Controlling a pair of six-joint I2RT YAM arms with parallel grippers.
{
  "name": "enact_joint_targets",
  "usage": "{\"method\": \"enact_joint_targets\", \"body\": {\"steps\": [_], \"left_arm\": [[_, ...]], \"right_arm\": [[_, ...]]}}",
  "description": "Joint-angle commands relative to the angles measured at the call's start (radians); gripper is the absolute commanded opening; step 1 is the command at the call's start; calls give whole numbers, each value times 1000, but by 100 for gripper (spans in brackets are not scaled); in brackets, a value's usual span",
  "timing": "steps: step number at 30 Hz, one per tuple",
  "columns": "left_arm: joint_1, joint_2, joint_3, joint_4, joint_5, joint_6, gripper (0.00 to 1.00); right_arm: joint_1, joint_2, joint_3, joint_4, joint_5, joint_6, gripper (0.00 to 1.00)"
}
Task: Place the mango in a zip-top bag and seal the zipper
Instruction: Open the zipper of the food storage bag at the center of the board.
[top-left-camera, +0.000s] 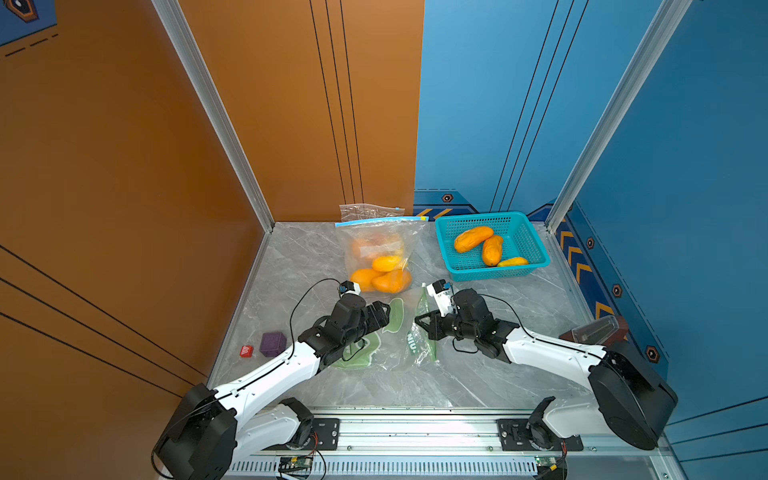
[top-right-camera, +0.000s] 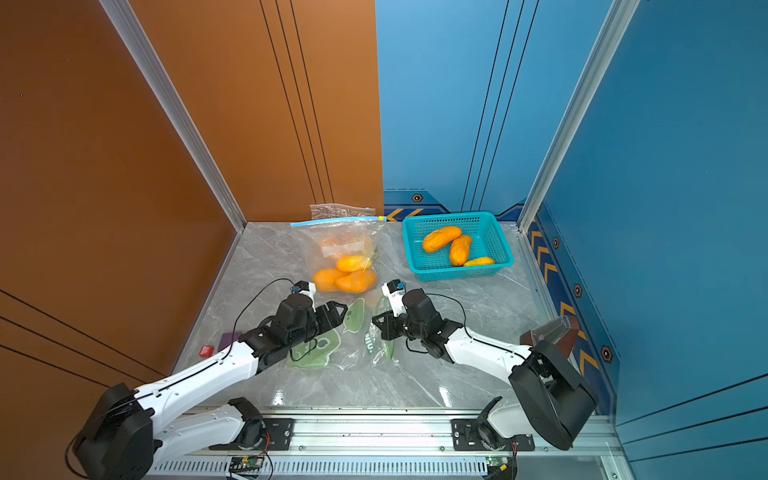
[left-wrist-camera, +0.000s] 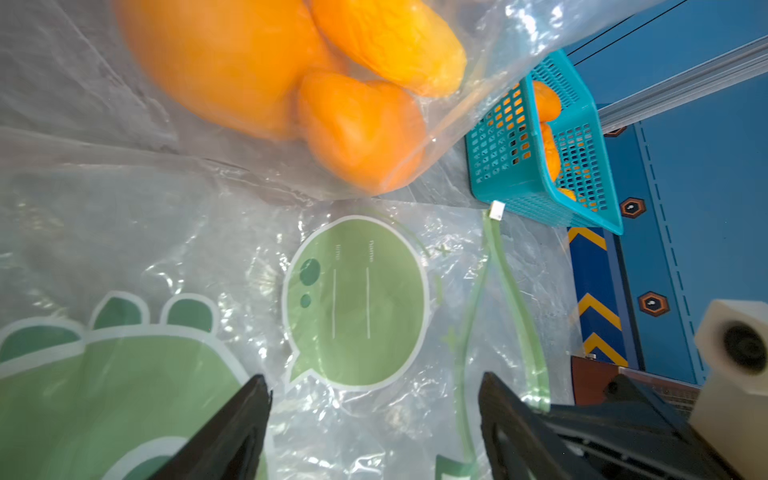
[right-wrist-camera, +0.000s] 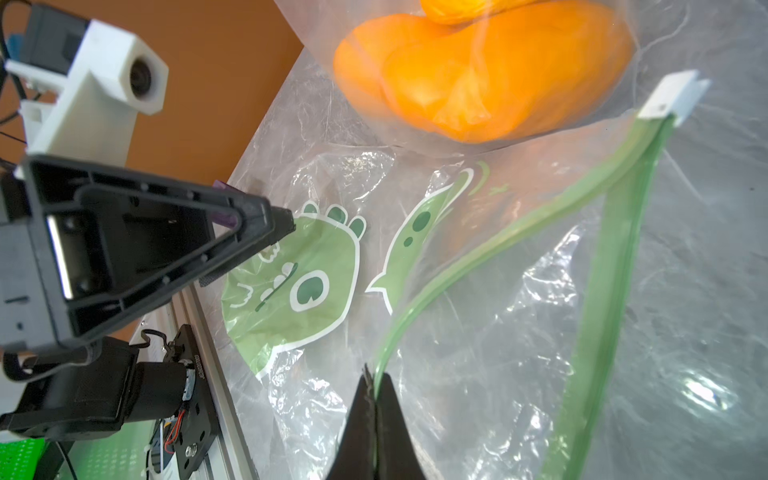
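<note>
Mangoes (top-left-camera: 390, 280), smooth and orange, fill the clear blue-zippered bag (top-left-camera: 374, 237), centre far. Nearer lies the crinkly green-printed zip-top bag (top-left-camera: 401, 332), flat, its mouth agape. Three wrinkled mangoes (top-left-camera: 492, 249) sit in the teal mesh basket (top-left-camera: 482, 217), far right. The left gripper (left-wrist-camera: 374, 376) hovers spread wide over the print, and the right gripper (right-wrist-camera: 375, 382) pinches the green zipper strip (right-wrist-camera: 498, 245).

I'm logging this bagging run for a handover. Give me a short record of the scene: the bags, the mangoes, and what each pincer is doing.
green-printed zip-top bag: lying on the table between the arms, mouth open, no mango inside
white slider: at the zipper end nearest the clear bag
right pincer: shut on one green zipper track
left pincer: open above the printed bag, holding nothing
clear bag: behind the printed bag, holds several mangoes
teal basket: three mangoes inside
</note>
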Motion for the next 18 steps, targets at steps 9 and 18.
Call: {"method": "enact_joint_targets", "body": {"steps": [9, 18], "left_arm": [[-80, 207, 241, -44, 102, 125, 91], [-102, 268, 338, -184, 178, 240, 99]], "right_arm": [[29, -69, -24, -20, 48, -97, 0], [35, -63, -21, -22, 66, -100, 0]]}}
